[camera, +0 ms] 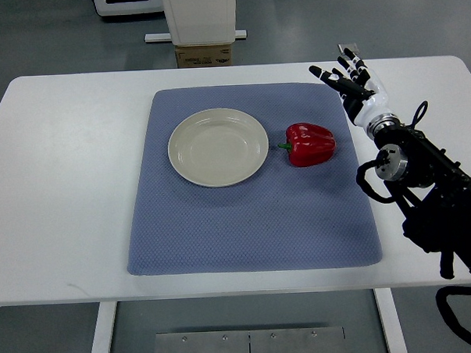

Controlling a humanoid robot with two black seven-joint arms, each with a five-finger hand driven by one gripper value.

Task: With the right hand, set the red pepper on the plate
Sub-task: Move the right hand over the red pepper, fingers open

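A red pepper lies on its side on the blue mat, its green stem pointing left toward the plate. The cream plate sits empty just left of it, a small gap between them. My right hand is raised over the table's far right, up and to the right of the pepper, with its fingers spread and holding nothing. Its black arm comes in from the lower right edge. The left arm does not show.
The blue mat covers the middle of the white table. Beyond the far edge stand a cardboard box and a white machine base on the floor.
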